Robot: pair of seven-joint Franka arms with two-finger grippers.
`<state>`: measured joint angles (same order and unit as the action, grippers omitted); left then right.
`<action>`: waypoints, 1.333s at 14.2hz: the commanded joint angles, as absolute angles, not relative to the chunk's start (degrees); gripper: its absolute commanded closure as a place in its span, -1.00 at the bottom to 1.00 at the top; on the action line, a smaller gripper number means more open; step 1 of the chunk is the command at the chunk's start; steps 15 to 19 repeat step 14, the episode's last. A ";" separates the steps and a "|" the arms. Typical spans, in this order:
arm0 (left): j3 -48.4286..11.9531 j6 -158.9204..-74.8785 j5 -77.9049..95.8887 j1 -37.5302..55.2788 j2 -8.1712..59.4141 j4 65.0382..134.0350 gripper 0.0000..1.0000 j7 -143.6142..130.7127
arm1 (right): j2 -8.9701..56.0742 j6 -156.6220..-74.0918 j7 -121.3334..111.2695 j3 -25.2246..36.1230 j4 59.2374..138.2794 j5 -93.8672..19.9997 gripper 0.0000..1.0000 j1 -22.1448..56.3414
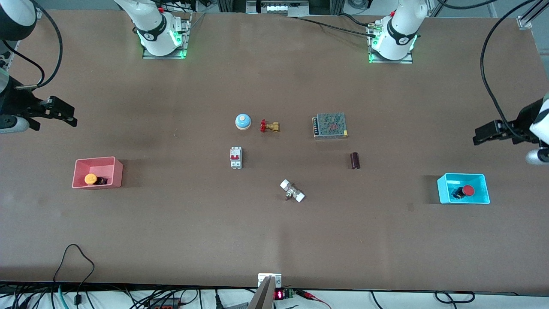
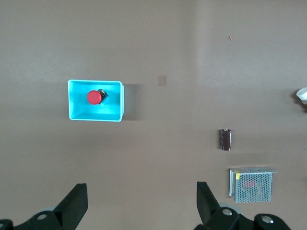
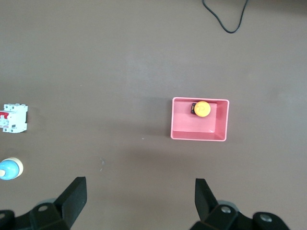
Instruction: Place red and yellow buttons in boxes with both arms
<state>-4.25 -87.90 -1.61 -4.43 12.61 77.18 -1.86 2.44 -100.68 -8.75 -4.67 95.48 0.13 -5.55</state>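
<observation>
Task apparently complete: yellow button (image 1: 90,179) lies in the pink box (image 1: 81,165), red button (image 1: 468,190) in the cyan box (image 1: 443,189); my left pincer (image 2: 139,203) and right pincer (image 3: 139,201) hang wide and empty above the worktop (image 1: 274,231).

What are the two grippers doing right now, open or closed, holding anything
Left gripper: open, empty, up over the table by the cyan box.
Right gripper: open, empty, up over the table by the pink-red box.
</observation>
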 commanded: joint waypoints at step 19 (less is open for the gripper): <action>-4.83 -90.00 -1.32 -5.10 2.02 89.12 -1.00 -0.79 | 4.48 -94.84 -7.65 -3.87 91.76 0.00 -1.00 -4.31</action>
